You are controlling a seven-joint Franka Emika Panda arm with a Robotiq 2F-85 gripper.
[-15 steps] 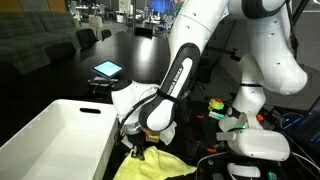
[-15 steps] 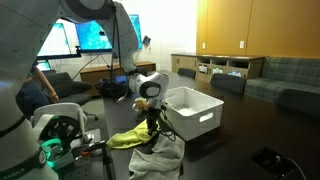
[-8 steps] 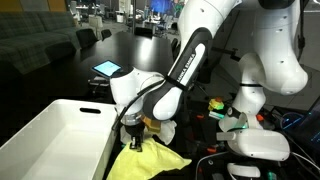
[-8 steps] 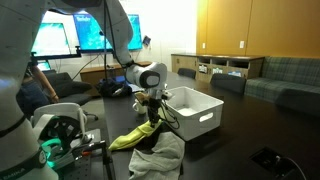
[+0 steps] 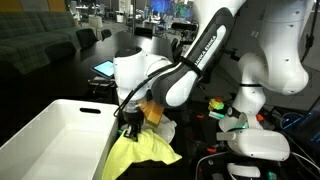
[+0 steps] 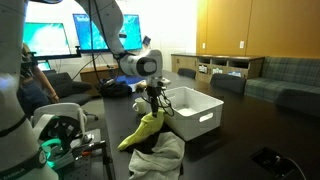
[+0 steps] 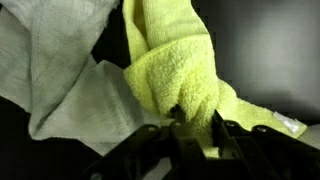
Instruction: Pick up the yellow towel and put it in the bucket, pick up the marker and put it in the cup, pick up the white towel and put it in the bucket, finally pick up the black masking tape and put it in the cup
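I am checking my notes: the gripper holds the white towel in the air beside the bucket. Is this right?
Not quite. The gripper holds the yellow towel in the air beside the bucket. The white towel lies underneath it, as an exterior view and the wrist view show.

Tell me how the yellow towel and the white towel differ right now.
The yellow towel is bright lemon; the white towel is plain white. The yellow towel hangs from the shut end effector; the white towel lies crumpled below it, ungripped. In the wrist view the yellow towel looks thicker, the white towel thinner. Both are soft cloths.
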